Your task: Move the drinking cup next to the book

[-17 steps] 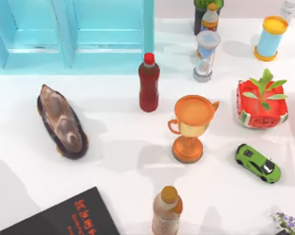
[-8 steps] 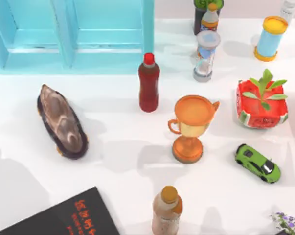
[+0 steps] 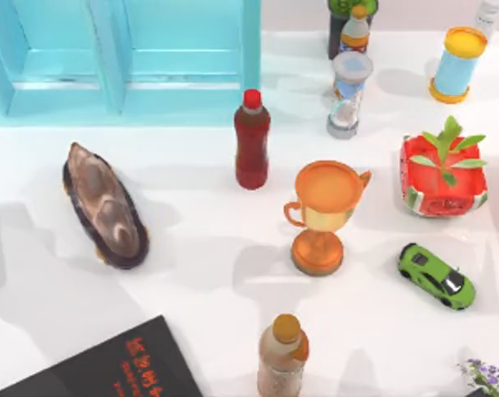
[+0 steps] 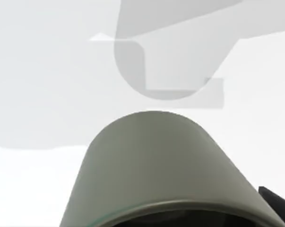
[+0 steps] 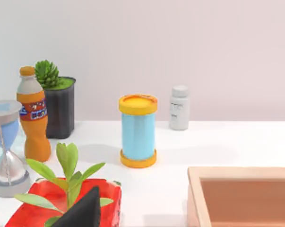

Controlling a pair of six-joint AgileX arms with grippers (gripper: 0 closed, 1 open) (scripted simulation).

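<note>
White table (image 3: 216, 273), pale wall behind in the right wrist view. Upper left of the top view: turquoise shelf unit (image 3: 125, 58). Lower left: black book (image 3: 108, 368) with orange-red lettering, cut by the frame edge. Centre: orange trophy goblet (image 3: 323, 215); red bottle (image 3: 251, 141) above and left of it.

Left wrist view: drinking cup (image 4: 156, 170) fills the lower centre, very close to the camera, over bare table. Whether the left gripper is clamped on it: cannot tell. Right gripper: cannot tell either.
</note>
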